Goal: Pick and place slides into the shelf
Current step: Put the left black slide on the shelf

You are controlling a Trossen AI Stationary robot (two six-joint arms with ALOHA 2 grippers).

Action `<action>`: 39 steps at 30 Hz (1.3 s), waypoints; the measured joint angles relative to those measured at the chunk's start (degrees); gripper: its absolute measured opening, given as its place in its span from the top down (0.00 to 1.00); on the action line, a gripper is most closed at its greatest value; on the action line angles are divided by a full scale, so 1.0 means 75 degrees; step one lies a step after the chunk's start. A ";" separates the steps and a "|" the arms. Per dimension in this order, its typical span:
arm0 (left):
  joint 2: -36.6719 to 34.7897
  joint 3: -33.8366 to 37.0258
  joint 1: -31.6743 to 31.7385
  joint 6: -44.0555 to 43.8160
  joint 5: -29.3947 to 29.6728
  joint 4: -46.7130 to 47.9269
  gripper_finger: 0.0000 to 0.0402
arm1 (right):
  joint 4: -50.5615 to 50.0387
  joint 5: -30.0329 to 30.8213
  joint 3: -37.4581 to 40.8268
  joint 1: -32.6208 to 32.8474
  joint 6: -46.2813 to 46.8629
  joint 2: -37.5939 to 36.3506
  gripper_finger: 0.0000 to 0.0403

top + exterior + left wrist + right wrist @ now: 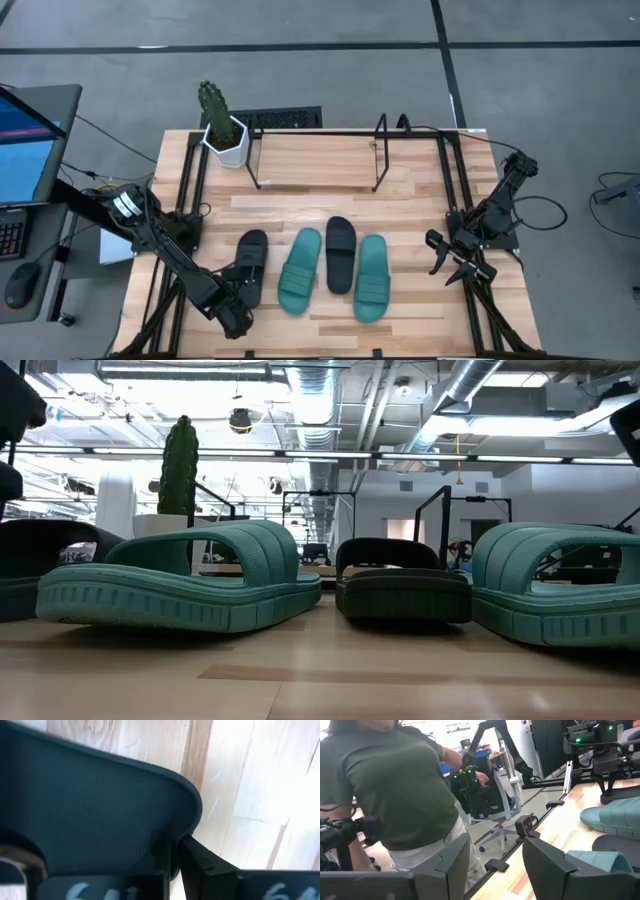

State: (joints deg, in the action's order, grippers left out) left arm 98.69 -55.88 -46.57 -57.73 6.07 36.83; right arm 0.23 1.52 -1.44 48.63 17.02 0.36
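Four slides lie in a row on the table: a black slide [251, 258], a teal slide [300, 270], a second black slide [340, 255] and a second teal slide [372, 278]. The low view shows them resting on their soles: teal [180, 585], black [400, 585], teal [560, 590]. The shelf [315, 160] stands at the far edge with its wood base bare. My left gripper [237, 303] is at the near end of the left black slide [100, 800], shut on it. My right gripper [450, 262] is open by the table's right edge, apart from the slides. My left gripper holds the left black slide by the rim of its near end [187, 820], pinched in the narrow gap between its two fingers [205, 865]. It comes in low from the table's near-left side. Whether that end is lifted off the table, I cannot tell.
A cactus in a white pot [225, 130] stands at the shelf's left end. Black arm-mount frames run along the left [185, 200] and right [455, 190] table sides. A person in a green shirt [395, 785] stands beyond the table's near side. A laptop [25, 140] sits off the left.
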 joint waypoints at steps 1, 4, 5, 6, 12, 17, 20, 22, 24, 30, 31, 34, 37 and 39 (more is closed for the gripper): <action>0.0009 -0.0075 0.0000 -0.0019 0.0018 0.0089 0.99 | 0.0004 0.0000 -0.0001 0.0002 0.0000 0.0000 0.58; 0.0020 -0.0279 0.0012 -0.0114 0.0116 0.0180 1.00 | 0.0003 0.0000 0.0001 -0.0001 0.0000 0.0000 0.58; 0.0018 -0.0325 0.0011 -0.0116 0.0135 0.0212 1.00 | 0.0003 0.0000 0.0000 0.0002 0.0000 -0.0003 0.58; 0.0018 -0.0367 0.0009 -0.0114 0.0152 0.0250 1.00 | 0.0000 0.0000 -0.0001 -0.0001 0.0000 0.0000 0.58; 0.0021 -0.0726 0.0006 -0.0222 0.0198 0.0941 1.00 | 0.0000 0.0000 0.0002 -0.0001 0.0000 0.0000 0.58; 0.0013 -0.1272 0.0000 -0.0210 0.0350 0.2040 1.00 | -0.0003 0.0000 0.0000 0.0001 0.0000 0.0000 0.58; 0.0003 -0.1625 0.0000 -0.0118 0.0481 0.2702 1.00 | -0.0002 0.0000 0.0000 0.0000 0.0000 -0.0001 0.58; 0.0003 -0.1874 -0.0006 -0.0078 0.0585 0.3094 1.00 | -0.0003 0.0000 0.0002 -0.0001 0.0000 0.0000 0.58; -0.0002 -0.2087 -0.0006 -0.0037 0.0661 0.3378 1.00 | -0.0003 0.0000 0.0001 0.0000 0.0000 -0.0001 0.58; -0.0008 -0.2658 -0.0006 0.0315 0.1008 0.3588 1.00 | -0.0003 0.0000 -0.0001 0.0001 0.0000 -0.0001 0.58; -0.0008 -0.2753 -0.0006 0.0392 0.1074 0.3623 1.00 | -0.0003 0.0000 0.0000 0.0001 0.0000 0.0000 0.58; -0.0011 -0.3028 -0.0006 0.0533 0.1207 0.3706 1.00 | -0.0003 0.0000 0.0001 -0.0001 0.0000 0.0000 0.58; -0.0011 -0.3339 -0.0006 0.0602 0.1460 0.4090 1.00 | -0.0006 0.0000 0.0002 0.0001 0.0000 0.0000 0.58; -0.0011 -0.3561 -0.0006 0.0782 0.1647 0.4358 1.00 | -0.0005 0.0000 0.0001 0.0001 0.0000 -0.0002 0.58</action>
State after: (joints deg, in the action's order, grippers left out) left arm 98.61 -82.60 -46.61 -51.87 18.43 69.51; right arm 0.19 1.52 -1.44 48.64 17.02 0.35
